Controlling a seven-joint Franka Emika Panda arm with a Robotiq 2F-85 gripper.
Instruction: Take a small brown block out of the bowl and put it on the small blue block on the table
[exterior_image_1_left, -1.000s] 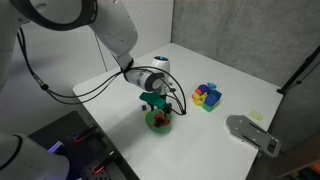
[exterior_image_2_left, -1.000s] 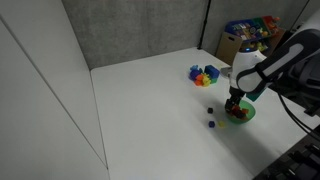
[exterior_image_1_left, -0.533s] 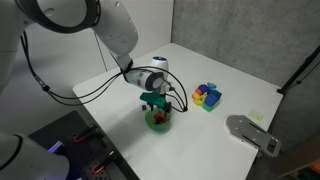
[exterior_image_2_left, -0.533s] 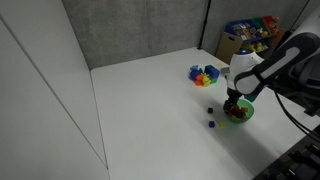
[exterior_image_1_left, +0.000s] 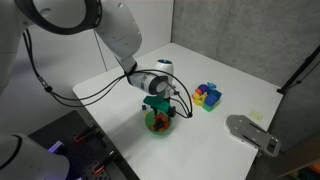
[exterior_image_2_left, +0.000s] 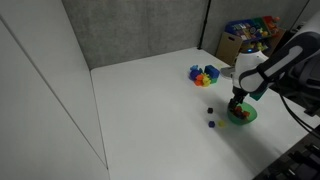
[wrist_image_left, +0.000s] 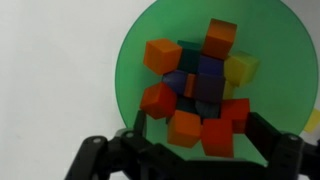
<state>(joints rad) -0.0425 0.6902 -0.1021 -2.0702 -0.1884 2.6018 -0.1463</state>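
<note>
The translucent green bowl (wrist_image_left: 130, 70) fills the wrist view and holds several small blocks: orange-brown ones (wrist_image_left: 183, 128), red, yellow and dark purple. My gripper (wrist_image_left: 198, 120) is open, its two black fingers reaching down into the bowl on either side of the nearest orange and red (wrist_image_left: 216, 136) blocks, with nothing gripped. In both exterior views the gripper (exterior_image_1_left: 158, 111) (exterior_image_2_left: 237, 104) hangs straight down over the bowl (exterior_image_1_left: 158, 124) (exterior_image_2_left: 242, 115). The small blue block (exterior_image_2_left: 212, 124) lies on the white table just beside the bowl. It is visible in both exterior views.
A multicoloured cluster of blocks (exterior_image_1_left: 207, 96) (exterior_image_2_left: 204, 75) sits further back on the table. Another small dark block (exterior_image_2_left: 210, 110) lies near the blue one. A grey device (exterior_image_1_left: 252, 133) lies on the table near its edge. Shelves with colourful items (exterior_image_2_left: 248, 30) stand behind.
The gripper has shifted slightly and sunk a little lower over the bowl. Its jaws have stayed open and the blocks have not moved.
</note>
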